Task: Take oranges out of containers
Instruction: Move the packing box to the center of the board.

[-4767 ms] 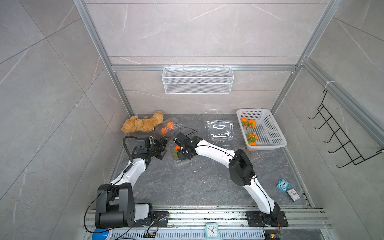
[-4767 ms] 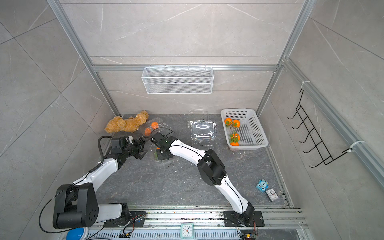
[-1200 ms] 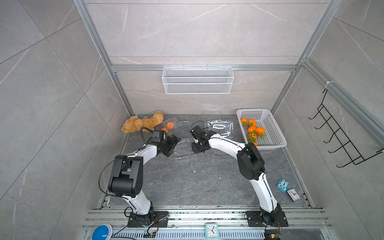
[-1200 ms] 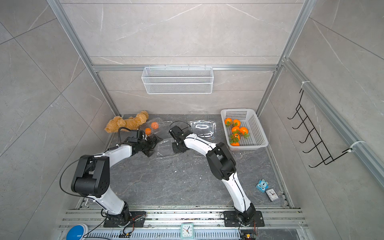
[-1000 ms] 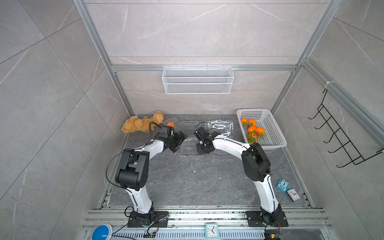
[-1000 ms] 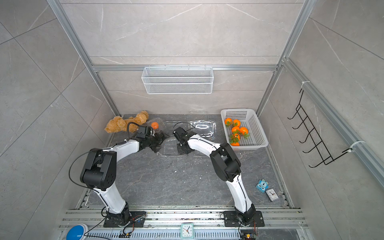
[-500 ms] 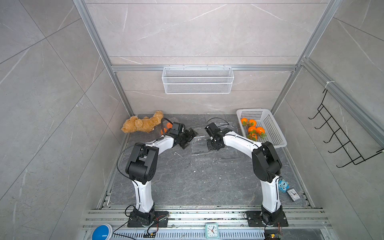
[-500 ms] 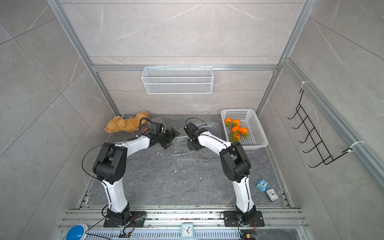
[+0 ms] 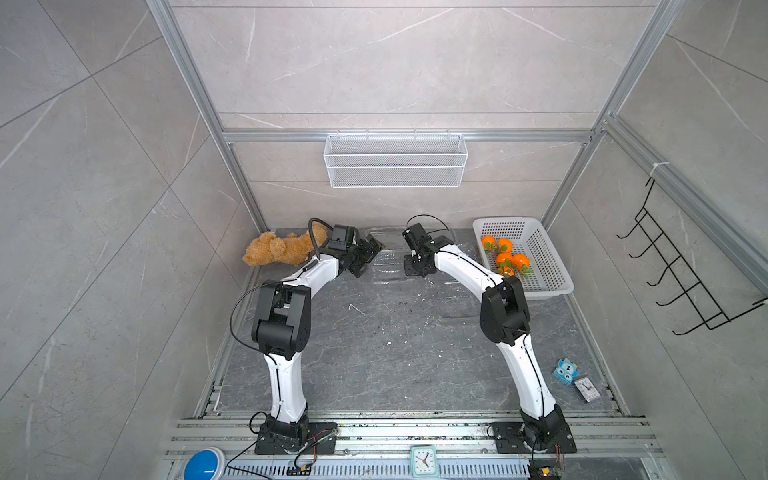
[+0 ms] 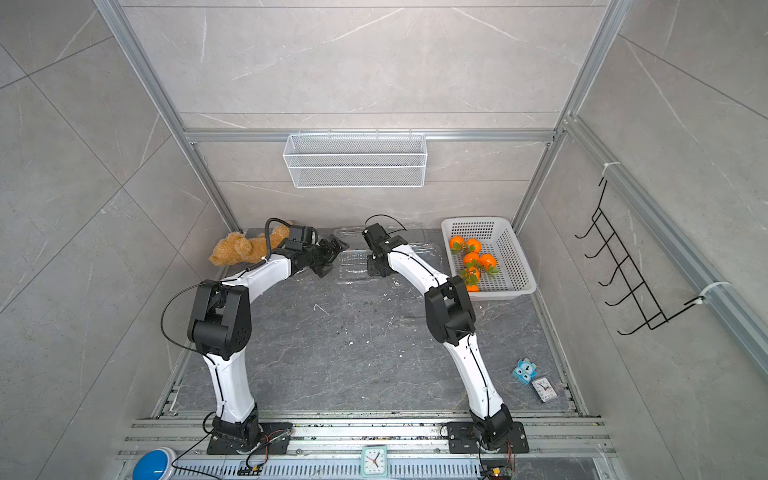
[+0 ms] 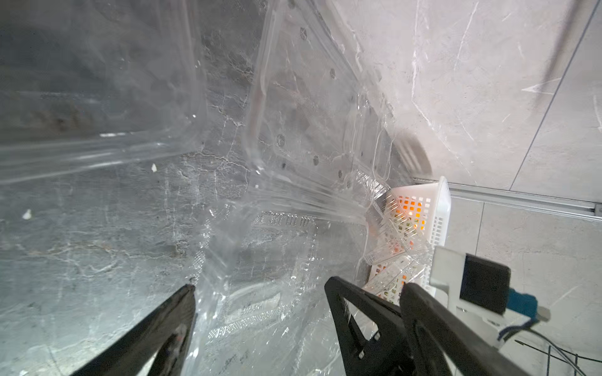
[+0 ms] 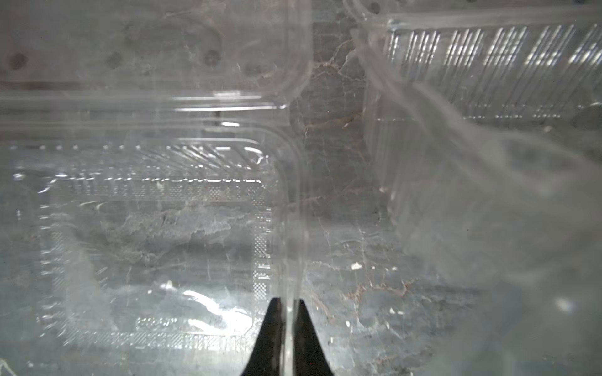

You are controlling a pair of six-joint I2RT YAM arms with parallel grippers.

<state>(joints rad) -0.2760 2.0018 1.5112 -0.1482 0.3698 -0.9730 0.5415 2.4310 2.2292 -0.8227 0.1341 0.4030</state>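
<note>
Several oranges (image 9: pixel 504 258) with green leaves lie in the white perforated basket (image 9: pixel 552 286) at the back right. Empty clear containers (image 9: pixel 388 262) lie on the table at the back, between the two grippers. My right gripper (image 12: pixel 288 301) is shut on the thin upright wall of one clear container (image 12: pixel 156 228); a top view shows this gripper (image 9: pixel 415 270) at the containers' right side. My left gripper (image 11: pixel 260 293) is open over crumpled clear plastic, holding nothing, and a top view has it (image 9: pixel 368 255) at their left side. No orange shows inside any container.
A tan teddy bear (image 9: pixel 278 249) lies at the back left, behind my left arm. A white wire basket (image 9: pixel 395 160) hangs on the back wall and a black hook rack (image 9: pixel 681 270) on the right wall. A blue toy (image 9: pixel 565 371) and a small clock (image 9: pixel 586 388) lie front right.
Both grippers have moved toward the back wall, the right one taking the clear container with it. The right jaws have closed slightly more. The left gripper stays open.
</note>
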